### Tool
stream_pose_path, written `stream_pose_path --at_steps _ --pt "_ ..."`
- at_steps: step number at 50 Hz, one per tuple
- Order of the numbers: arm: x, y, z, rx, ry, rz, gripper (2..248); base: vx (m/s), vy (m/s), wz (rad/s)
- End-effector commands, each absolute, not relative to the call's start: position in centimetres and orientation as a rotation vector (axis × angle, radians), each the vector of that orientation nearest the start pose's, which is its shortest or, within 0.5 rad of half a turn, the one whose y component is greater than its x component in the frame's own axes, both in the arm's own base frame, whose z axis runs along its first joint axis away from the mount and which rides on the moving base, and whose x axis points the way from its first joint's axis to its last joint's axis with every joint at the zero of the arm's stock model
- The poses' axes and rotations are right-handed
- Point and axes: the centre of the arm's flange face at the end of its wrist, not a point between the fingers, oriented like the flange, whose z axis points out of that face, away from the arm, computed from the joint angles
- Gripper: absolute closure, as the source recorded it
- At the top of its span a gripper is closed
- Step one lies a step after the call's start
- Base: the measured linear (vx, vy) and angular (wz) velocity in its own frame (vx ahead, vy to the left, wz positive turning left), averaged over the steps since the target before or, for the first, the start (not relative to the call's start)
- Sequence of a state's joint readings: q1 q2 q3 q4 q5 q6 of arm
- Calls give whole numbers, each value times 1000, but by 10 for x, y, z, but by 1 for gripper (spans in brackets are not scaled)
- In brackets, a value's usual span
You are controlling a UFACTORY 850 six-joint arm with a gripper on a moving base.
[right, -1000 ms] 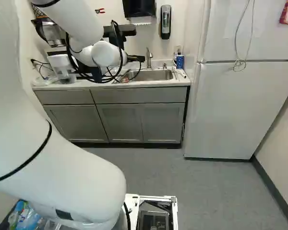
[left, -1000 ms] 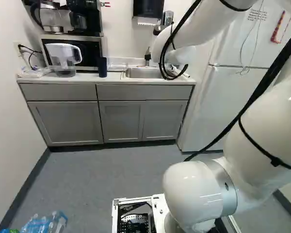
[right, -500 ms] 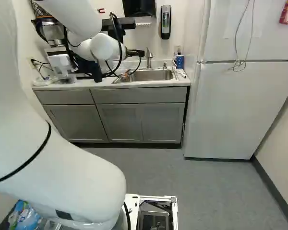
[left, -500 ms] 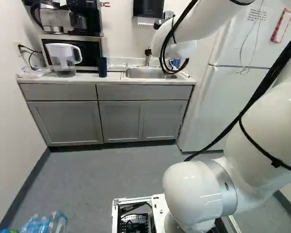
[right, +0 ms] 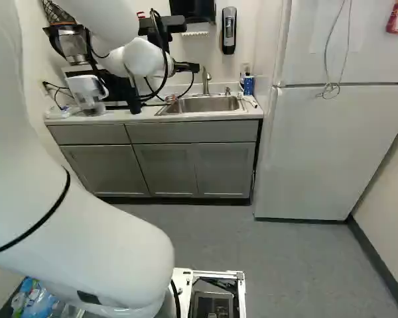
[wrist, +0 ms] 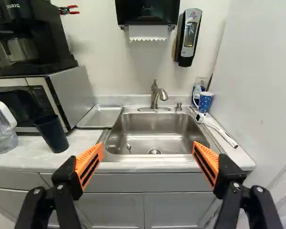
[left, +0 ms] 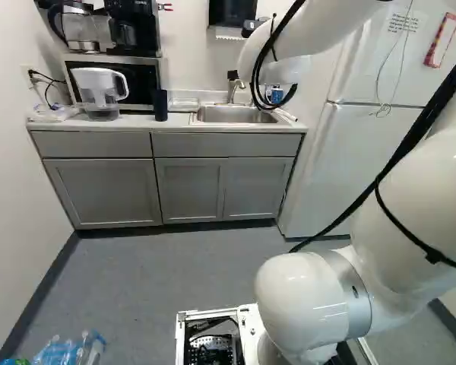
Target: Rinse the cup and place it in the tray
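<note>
— With the faucet (wrist: 155, 98) at twelve o'clock of the sink (wrist: 155, 157), where are things?
— On the worktop (wrist: 26, 155), the metal tray (wrist: 101, 116) lies at ten. The refrigerator (right: 338, 152) stands at three.
— And the cups?
— The polka-dot mug (wrist: 205, 103) is at two, the dark blue tumbler (wrist: 52, 134) at nine. Their insides I cannot see.
— The gripper (right: 186, 67)?
— Its fingers are spread apart. The wrist is slightly higher than half a second ago.
</note>
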State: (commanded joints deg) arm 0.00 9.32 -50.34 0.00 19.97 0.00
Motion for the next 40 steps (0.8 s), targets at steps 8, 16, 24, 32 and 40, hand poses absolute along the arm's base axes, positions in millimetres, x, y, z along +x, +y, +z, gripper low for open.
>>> stream_pose_path --at_steps 8,16,24,32,40 --pt "469 0 647 -2413 0 -2011 3 0 0 0" --pt "469 0 647 -2413 0 -2011 3 0 0 0" --pt "469 0 647 -2413 0 -2011 3 24 -1 -2" --pt "469 0 647 -2413 0 -2011 3 29 -1 -3" --pt "469 0 647 -2413 0 -2011 3 34 -1 -5"
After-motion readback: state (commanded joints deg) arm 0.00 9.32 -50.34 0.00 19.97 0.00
